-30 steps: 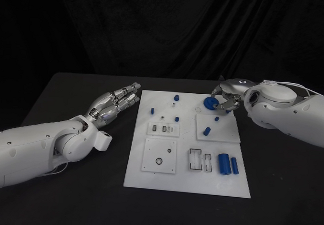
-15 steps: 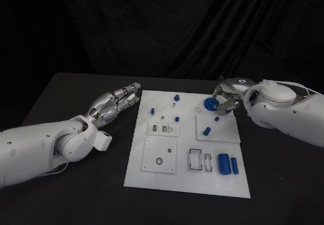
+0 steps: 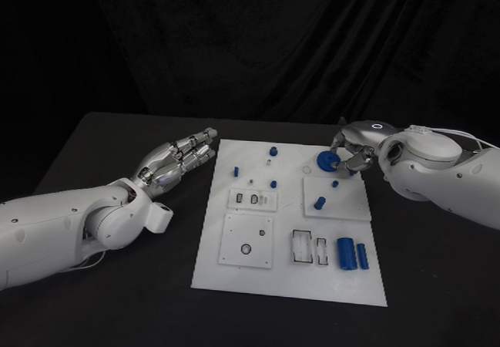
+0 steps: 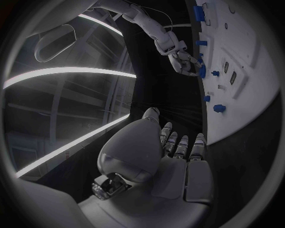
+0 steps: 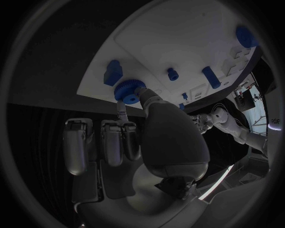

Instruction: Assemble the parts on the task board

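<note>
I see the task board [image 3: 290, 279] lying in the middle of the black table [image 3: 110, 314], a white plate running from the centre of the head view down toward the lower middle.

My right hand [image 3: 351, 151] sits at the upper right of the board, its fingers closed around a blue gear [image 3: 328, 160]. From the right wrist view, that gear [image 5: 129, 90] is pinched between the thumb and a fingertip just at the board's edge, while the other fingers [image 5: 77, 147] are curled in toward the palm and touch nothing. Just beside it on the board stands a small blue block [image 5: 113, 72].

My left hand [image 3: 175, 161] lies left of the board, near its upper left corner, fingers stretched out side by side and holding nothing. In the left wrist view, the fingers [image 4: 181, 145] point along the board's edge without touching it.

On the board I can make out a blue peg [image 3: 272, 151] near the top centre, another small blue piece [image 3: 235, 171] toward the upper left, and a blue peg [image 3: 320, 200] standing in the raised square plate right of centre. Two blue cylinders [image 3: 352, 254] lie side by side at the lower right, next to a rectangular slot plate [image 3: 302, 247]. A square plate with a ring [image 3: 247, 240] sits at the lower left.
</note>
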### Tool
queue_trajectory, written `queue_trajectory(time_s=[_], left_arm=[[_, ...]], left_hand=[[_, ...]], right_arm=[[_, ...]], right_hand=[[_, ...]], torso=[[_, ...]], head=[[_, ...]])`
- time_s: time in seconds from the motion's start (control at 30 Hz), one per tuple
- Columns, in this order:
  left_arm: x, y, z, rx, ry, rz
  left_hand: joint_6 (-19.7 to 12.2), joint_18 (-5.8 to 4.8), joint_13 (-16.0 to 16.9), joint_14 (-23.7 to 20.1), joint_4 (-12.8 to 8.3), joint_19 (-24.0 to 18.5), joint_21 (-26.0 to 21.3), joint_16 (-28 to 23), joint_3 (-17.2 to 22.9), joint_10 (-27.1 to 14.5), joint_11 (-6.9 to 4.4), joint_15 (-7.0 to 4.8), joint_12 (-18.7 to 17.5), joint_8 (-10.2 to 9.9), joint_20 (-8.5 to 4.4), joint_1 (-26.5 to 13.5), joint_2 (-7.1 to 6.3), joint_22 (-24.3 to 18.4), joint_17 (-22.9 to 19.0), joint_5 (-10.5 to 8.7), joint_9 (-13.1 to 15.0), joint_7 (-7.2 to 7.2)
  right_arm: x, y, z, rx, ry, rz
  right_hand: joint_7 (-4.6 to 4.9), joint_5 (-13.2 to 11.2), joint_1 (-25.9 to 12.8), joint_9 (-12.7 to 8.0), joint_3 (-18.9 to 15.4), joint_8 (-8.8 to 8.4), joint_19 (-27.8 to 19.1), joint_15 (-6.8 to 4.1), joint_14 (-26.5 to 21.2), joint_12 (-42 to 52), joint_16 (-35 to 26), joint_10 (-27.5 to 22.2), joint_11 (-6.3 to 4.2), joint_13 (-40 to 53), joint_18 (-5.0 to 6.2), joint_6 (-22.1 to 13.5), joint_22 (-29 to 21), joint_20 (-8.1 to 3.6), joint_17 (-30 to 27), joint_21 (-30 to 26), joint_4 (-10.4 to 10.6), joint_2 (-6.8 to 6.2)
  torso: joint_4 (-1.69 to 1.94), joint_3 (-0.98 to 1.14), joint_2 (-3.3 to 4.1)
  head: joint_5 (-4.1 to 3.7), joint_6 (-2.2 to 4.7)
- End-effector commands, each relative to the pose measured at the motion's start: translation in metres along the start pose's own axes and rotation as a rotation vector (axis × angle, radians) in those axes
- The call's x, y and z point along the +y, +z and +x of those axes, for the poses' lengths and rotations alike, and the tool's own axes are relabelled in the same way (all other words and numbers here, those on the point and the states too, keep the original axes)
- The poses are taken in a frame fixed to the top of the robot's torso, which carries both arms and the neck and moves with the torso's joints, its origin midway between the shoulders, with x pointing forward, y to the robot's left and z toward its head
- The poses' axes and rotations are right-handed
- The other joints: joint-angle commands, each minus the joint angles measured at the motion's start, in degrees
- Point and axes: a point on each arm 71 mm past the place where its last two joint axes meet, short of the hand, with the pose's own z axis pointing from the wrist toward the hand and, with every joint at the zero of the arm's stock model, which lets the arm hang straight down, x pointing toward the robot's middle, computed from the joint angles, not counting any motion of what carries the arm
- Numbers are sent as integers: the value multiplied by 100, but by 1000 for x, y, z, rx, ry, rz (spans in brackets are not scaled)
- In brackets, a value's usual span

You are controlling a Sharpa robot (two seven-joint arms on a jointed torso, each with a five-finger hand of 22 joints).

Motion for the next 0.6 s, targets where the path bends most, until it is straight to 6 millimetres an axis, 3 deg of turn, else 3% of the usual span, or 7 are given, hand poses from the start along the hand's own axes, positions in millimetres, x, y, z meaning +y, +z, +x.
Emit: queue_trajectory(time_s=[0.03,0.6], left_arm=[[-3,-1,2,11,-6,43],[-2,0,1,10,-4,42]], left_hand=[[-21,58,7,2,3,13,33,-18,37,6,37,53,10,27,44,42,-8,7,-5,25,-2,19],[-21,58,7,2,3,13,33,-18,37,6,37,53,10,27,44,42,-8,7,-5,25,-2,19]], right_arm=[[2,-1,-3,-31,-2,-9],[12,-6,-20,-76,4,-41]], right_hand=[[-283,35,-28,614,3,184,482,-41,590,15,17,606,-39,1506,-85,318,1442,-35,1509,39,-42,60],[-283,34,-62,651,-18,192,515,-49,590,15,17,606,-48,1506,-99,322,1459,-43,1509,85,-31,49]], torso=[[1,-3,-3],[-2,-15,-23]], head=[[8,5],[17,35]])
